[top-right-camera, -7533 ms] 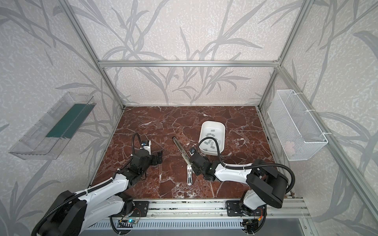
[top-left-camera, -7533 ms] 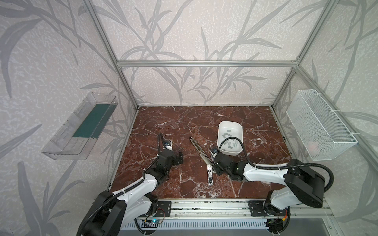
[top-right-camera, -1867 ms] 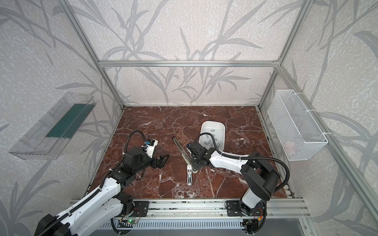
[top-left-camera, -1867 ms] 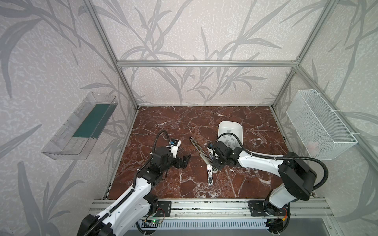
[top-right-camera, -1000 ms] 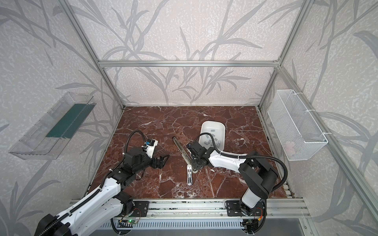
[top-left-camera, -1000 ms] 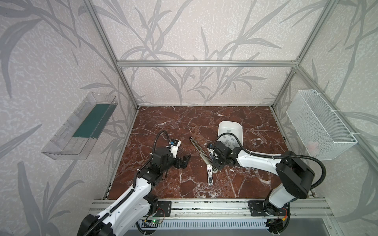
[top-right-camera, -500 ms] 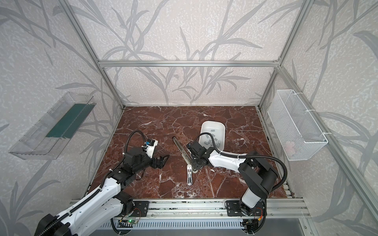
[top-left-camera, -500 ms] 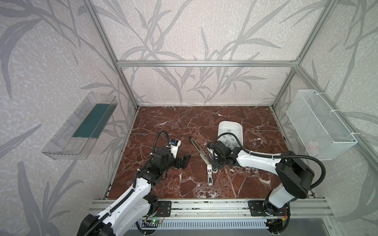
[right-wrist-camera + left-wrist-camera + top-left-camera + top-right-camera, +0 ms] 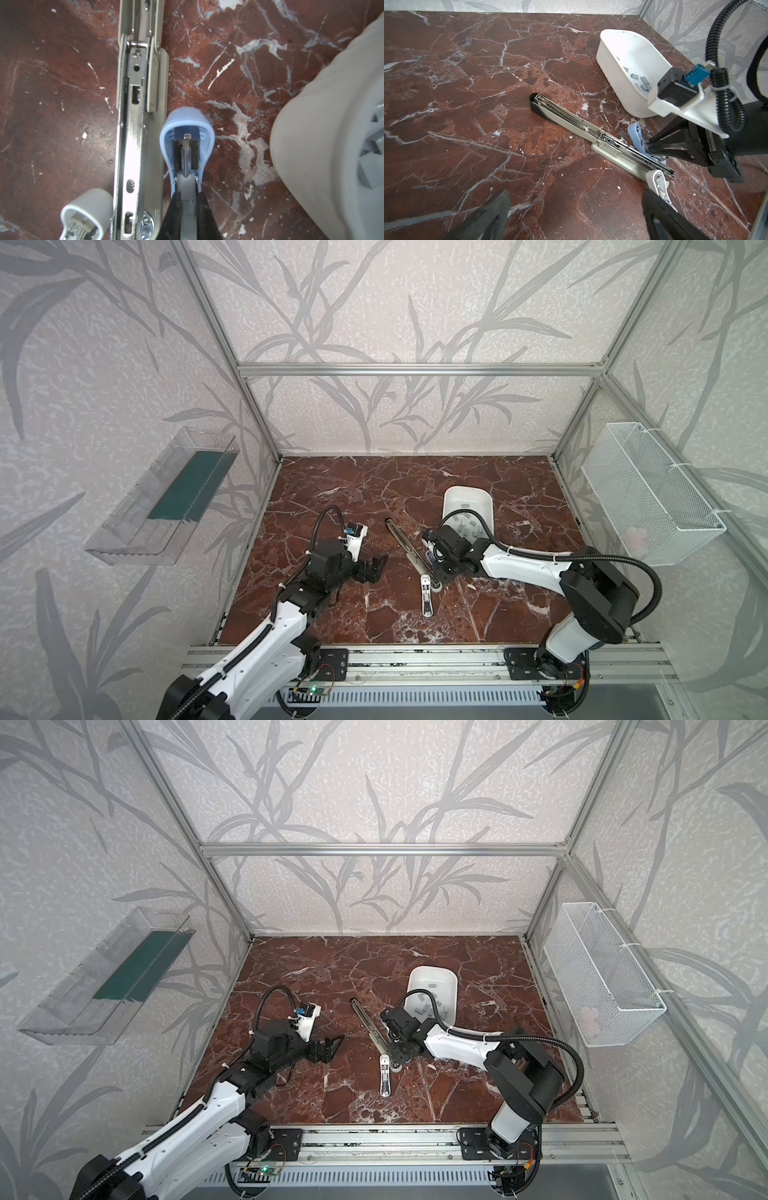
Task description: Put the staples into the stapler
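Clamping our right gripper [image 9: 188, 196] tight on a strip of staples at the little blue stapler [image 9: 187, 124], we sit just beside the long stapler [image 9: 137, 128], which lies folded open. We spot the staples [image 9: 640, 81] in the white bin [image 9: 614, 87] near that gripper. Our left gripper [image 9: 375, 568] hangs wide open and empty, well apart.

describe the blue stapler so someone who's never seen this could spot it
On the red marble table, find the white tub of staples and the long stapler opened flat near it. Between them, under the right gripper, is the blue stapler: small, and the only blue one.
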`<state>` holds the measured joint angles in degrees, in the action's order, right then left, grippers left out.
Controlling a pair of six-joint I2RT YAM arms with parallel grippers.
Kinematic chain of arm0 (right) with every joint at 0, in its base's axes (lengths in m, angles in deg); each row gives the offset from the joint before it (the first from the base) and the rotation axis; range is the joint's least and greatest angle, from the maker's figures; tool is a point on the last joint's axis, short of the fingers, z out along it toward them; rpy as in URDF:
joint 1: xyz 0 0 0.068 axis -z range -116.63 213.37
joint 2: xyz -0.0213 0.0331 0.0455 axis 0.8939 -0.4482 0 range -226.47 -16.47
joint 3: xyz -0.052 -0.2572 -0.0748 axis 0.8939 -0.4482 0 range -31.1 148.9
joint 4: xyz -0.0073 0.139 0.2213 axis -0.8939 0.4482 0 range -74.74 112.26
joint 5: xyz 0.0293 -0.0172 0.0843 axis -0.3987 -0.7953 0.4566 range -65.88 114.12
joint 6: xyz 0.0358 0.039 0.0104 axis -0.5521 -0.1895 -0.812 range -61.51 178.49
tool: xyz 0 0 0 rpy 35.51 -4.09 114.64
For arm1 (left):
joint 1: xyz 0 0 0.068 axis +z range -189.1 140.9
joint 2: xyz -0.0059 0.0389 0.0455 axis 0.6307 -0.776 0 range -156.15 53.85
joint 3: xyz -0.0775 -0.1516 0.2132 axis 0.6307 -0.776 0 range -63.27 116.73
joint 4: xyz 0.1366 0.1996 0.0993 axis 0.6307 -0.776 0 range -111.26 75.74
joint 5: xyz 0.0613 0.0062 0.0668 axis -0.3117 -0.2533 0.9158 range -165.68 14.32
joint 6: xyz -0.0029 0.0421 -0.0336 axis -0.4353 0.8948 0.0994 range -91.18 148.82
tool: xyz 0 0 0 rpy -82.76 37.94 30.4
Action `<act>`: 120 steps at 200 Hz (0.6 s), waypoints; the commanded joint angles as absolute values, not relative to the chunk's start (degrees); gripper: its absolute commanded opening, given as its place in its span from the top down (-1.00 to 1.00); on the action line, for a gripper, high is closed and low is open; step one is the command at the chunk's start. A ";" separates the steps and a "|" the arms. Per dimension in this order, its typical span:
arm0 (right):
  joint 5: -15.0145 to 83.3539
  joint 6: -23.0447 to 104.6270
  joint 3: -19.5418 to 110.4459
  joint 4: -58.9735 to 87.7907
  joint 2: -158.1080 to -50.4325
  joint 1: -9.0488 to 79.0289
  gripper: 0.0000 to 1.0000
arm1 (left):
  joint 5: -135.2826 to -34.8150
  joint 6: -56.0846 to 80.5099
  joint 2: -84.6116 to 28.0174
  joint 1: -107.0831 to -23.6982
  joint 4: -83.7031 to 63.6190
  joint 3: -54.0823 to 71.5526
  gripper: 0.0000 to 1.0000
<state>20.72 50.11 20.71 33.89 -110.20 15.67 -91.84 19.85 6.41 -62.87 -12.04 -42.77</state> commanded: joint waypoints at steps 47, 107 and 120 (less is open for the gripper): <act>22.36 49.06 20.40 35.87 -111.04 15.65 0.69 | -92.29 20.58 6.40 -62.65 -11.01 -43.31 -0.99; 21.83 48.80 20.31 35.90 -110.76 15.65 0.53 | -92.23 20.57 6.23 -62.63 -11.01 -43.26 -0.99; 21.66 48.72 20.32 35.87 -110.77 15.65 0.53 | -92.21 20.59 6.24 -62.66 -11.01 -43.23 -0.99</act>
